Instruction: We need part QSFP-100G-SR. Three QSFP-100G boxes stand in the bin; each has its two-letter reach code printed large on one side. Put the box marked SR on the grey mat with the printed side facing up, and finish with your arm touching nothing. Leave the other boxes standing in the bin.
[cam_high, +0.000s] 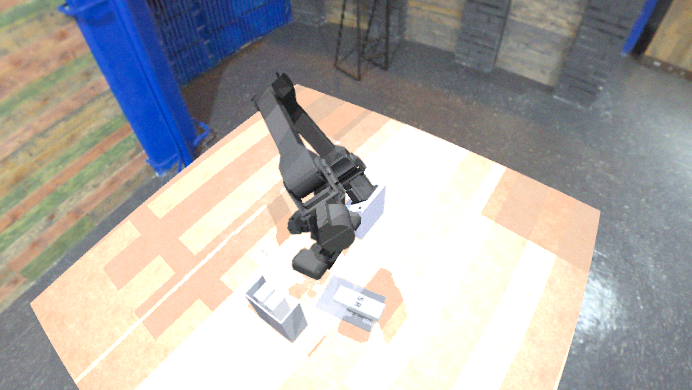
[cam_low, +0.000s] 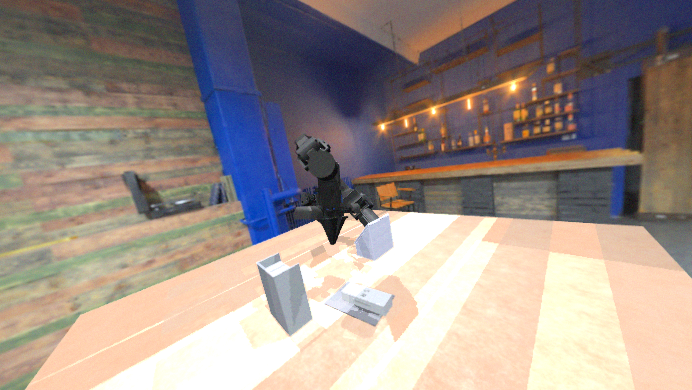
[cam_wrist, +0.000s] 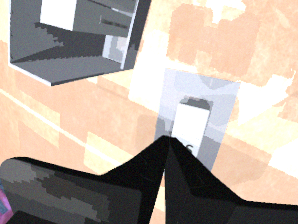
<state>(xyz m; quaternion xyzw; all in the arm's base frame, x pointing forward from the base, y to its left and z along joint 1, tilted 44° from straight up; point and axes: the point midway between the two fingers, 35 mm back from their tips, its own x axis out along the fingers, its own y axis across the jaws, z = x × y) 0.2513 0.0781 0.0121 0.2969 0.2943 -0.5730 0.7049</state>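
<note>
Seen from the near edge of the table (cam_high: 520, 310) (cam_low: 500, 320), the mat (cam_high: 326, 301) (cam_low: 340, 300) (cam_wrist: 223, 110) has the SR box (cam_high: 350, 300) (cam_low: 377, 297) (cam_wrist: 192, 122) lying on it, print upward. Left of the mat, just beside it, stands the bin (cam_high: 295, 326) (cam_low: 289, 305) (cam_wrist: 131, 47), other boxes (cam_high: 276, 303) (cam_low: 277, 270) (cam_wrist: 57, 14) inside. Well behind the mat are a chair (cam_low: 393, 204) and the bar counter (cam_low: 500, 166).
</note>
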